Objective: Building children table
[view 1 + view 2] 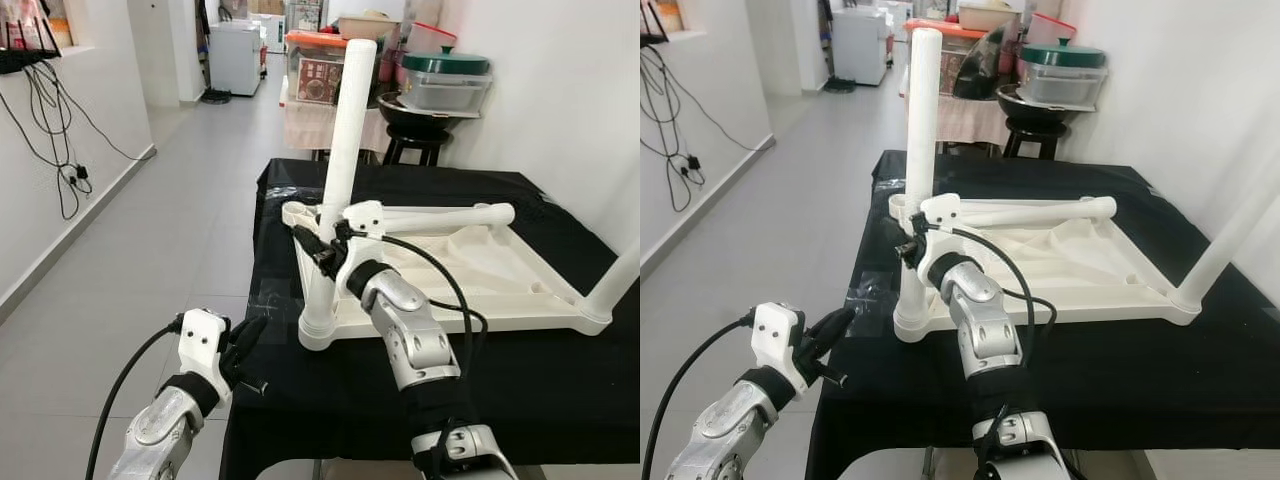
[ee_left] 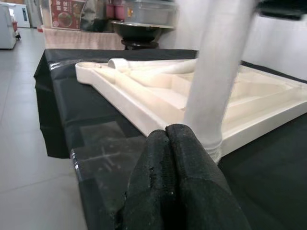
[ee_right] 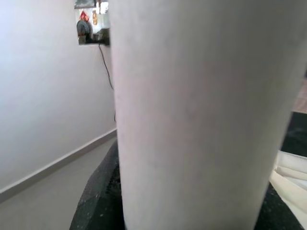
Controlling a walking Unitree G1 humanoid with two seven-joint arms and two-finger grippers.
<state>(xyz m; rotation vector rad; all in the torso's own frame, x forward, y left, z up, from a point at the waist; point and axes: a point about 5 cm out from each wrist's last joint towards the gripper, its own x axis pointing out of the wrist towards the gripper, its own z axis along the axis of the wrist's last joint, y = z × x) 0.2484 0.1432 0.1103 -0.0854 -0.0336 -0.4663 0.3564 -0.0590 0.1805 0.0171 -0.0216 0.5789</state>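
Note:
A white children's table point(image 1: 480, 270) lies upside down on a black-covered table point(image 1: 520, 370). One white leg point(image 1: 345, 140) stands upright in its near left corner socket. My right gripper point(image 1: 322, 243) is shut on this leg low down, and the leg point(image 3: 192, 120) looms close in the right wrist view. A second leg point(image 1: 620, 280) rises from the near right corner. A third leg point(image 1: 450, 215) lies loose across the upturned top. My left gripper point(image 1: 250, 335) hovers at the black table's near left edge, its fingers point(image 2: 168, 143) pressed shut with nothing between them, pointing at the upright leg's base.
Behind the table a black stool point(image 1: 415, 145) carries a wok and lidded containers point(image 1: 445, 80). A white wall runs close on the right. Open tiled floor point(image 1: 150, 250) lies to the left, with cables point(image 1: 60, 150) hanging on the left wall.

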